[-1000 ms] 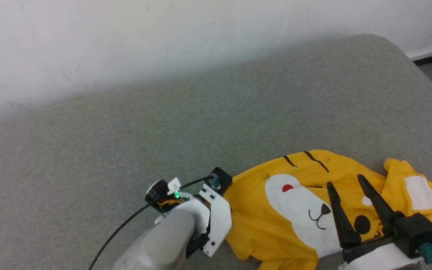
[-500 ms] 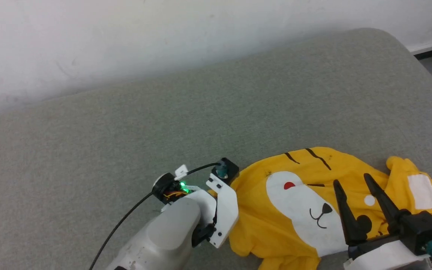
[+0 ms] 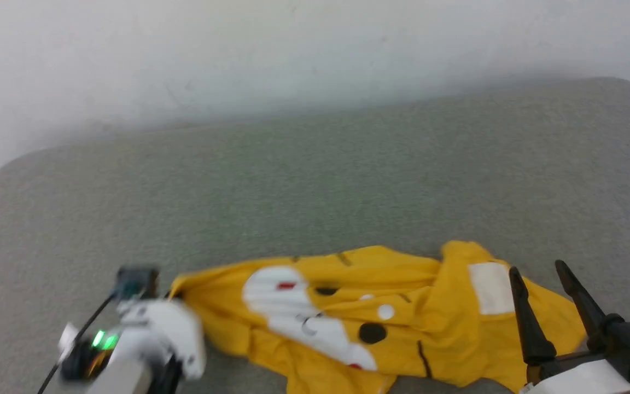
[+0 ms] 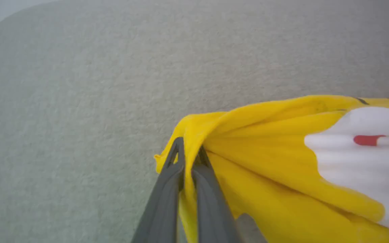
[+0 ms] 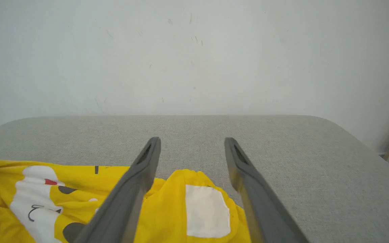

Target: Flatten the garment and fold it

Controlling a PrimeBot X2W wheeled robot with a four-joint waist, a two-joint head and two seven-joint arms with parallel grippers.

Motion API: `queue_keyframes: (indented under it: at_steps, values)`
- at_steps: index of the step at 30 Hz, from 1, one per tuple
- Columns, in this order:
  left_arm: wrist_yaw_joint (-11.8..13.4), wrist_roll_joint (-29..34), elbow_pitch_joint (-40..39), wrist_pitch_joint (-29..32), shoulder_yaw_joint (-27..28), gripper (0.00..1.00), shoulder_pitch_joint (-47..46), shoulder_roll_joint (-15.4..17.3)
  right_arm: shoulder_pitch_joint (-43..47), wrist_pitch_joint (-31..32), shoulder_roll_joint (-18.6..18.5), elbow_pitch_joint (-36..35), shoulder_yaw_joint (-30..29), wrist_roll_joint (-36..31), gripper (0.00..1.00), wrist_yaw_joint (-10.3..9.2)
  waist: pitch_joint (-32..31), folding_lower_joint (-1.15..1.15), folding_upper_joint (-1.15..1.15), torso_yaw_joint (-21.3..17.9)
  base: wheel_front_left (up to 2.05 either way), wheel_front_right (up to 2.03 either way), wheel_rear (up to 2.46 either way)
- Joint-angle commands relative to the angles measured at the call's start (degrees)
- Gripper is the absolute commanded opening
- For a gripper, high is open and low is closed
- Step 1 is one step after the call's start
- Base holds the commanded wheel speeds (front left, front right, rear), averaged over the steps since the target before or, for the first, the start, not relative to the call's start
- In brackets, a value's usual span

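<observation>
garment (image 4: pixel 265 175) edge pinched in closed left pincer (image 4: pixel 189 149), right pincer (image 5: pixel 191 144) spread wide

The robot's left gripper (image 4: pixel 188 151), two long dark grey fingers below a blurred white wrist housing (image 3: pixel 156 328), pinches tight on the edge of the bright yellow printed T-shirt (image 4: pixel 282 189), low at lower left in the head view. The black-bodied right gripper (image 5: pixel 192 140) hovers at lower right, fingers spread wide, holding nothing.
</observation>
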Motion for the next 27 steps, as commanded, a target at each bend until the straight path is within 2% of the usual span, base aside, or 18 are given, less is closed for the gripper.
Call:
queue_keyframes:
  at_steps: [1,6,8,11,12,13,21,24,27]
  values:
    - [3.9,-1.5,-4.6,1.2,2.3,0.00,6.8,2.3,0.5,0.2,0.2,-0.4,-0.4,-0.2,1.00,-0.06,-0.4,0.00,0.00,3.8,0.00,0.00,0.00]
    - [13.4,-5.6,-17.0,5.5,7.1,0.00,24.7,6.2,0.4,0.2,0.3,-1.1,-1.3,-0.3,1.00,-0.06,0.1,0.00,0.00,6.3,0.00,0.00,0.00]
    - [15.2,-7.4,-21.0,7.6,7.5,0.00,30.1,6.2,0.4,0.3,0.3,-1.2,-1.8,-0.2,1.00,-0.06,0.2,0.00,0.00,7.1,0.00,0.00,0.00]
    - [15.6,-9.7,-25.4,10.4,7.0,0.00,34.8,5.9,0.2,0.5,0.3,-1.3,-2.1,0.1,1.00,-0.06,0.3,0.00,0.00,8.0,0.00,0.00,0.00]
    - [15.2,-10.4,-26.7,10.5,6.8,0.73,35.4,5.5,0.1,0.6,0.3,-1.4,-2.1,0.2,1.00,-0.06,0.4,0.00,0.00,8.2,0.00,0.00,0.00]
    - [14.9,-10.4,-27.7,10.1,6.6,1.00,35.4,5.1,0.0,0.6,0.3,-1.3,-2.1,0.3,1.00,-0.06,0.3,0.00,0.00,8.3,0.00,0.00,0.00]
    - [12.4,-4.9,-31.0,0.6,6.7,1.00,27.5,4.4,-0.1,1.3,0.3,-1.1,-1.4,0.5,1.00,-0.06,-0.5,0.00,0.00,6.5,0.00,0.00,0.00]
    - [9.8,-2.6,-30.8,-0.6,4.8,1.00,22.4,4.7,0.2,1.5,0.3,-1.2,-1.7,0.7,1.00,-0.06,-0.8,0.00,0.00,5.7,0.00,0.00,0.00]
    - [6.1,-0.7,-28.8,1.2,1.3,1.00,15.9,4.5,0.3,1.8,0.3,-1.2,-1.6,0.8,1.00,-0.06,-0.8,0.00,0.00,4.6,0.00,0.00,0.00]
